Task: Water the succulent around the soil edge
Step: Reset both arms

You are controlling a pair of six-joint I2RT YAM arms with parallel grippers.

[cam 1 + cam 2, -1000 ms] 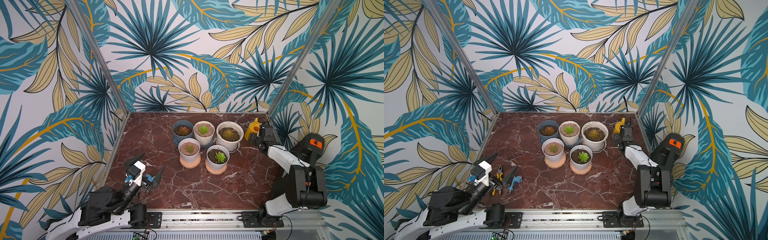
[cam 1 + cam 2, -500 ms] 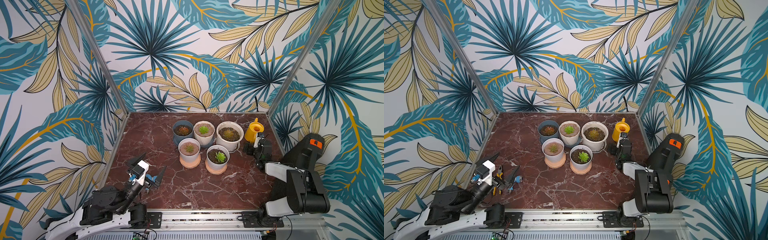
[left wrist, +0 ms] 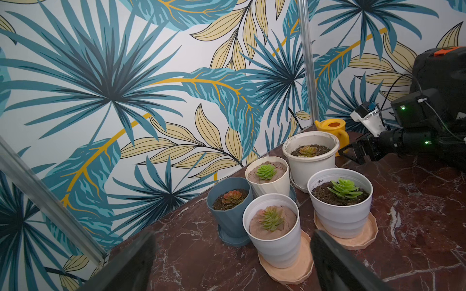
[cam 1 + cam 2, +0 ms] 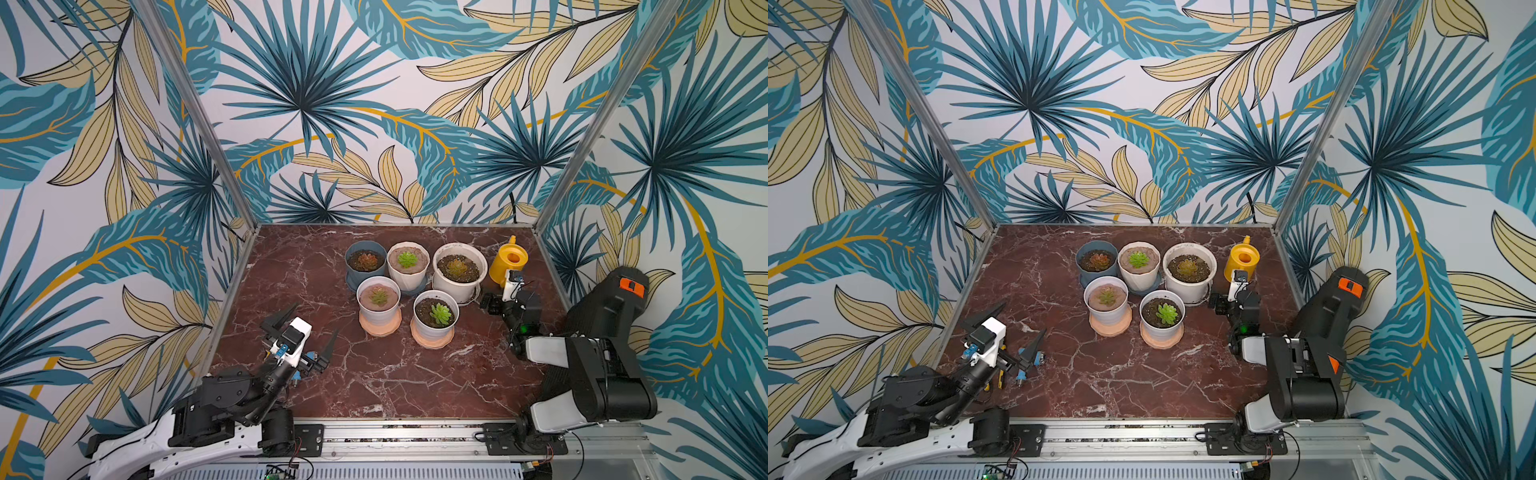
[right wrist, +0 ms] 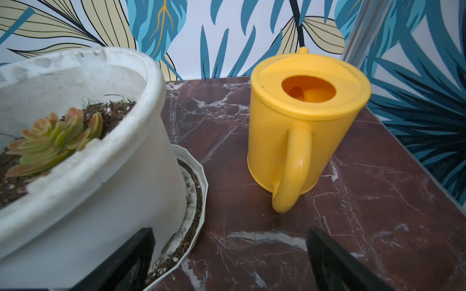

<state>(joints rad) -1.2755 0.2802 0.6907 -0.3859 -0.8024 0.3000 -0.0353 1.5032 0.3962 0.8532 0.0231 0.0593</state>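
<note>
Yellow watering can (image 4: 505, 266), reddish-brown counter (image 4: 395, 374) veined white like marble, walls (image 4: 311, 104) printed with teal and tan leaves, slate-blue pot (image 4: 352, 277), white pots (image 4: 455, 286), peach saucers (image 4: 432, 343)

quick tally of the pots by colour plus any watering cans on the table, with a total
white or cream pots: 4
blue pot: 1
yellow watering can: 1
total: 6
</note>
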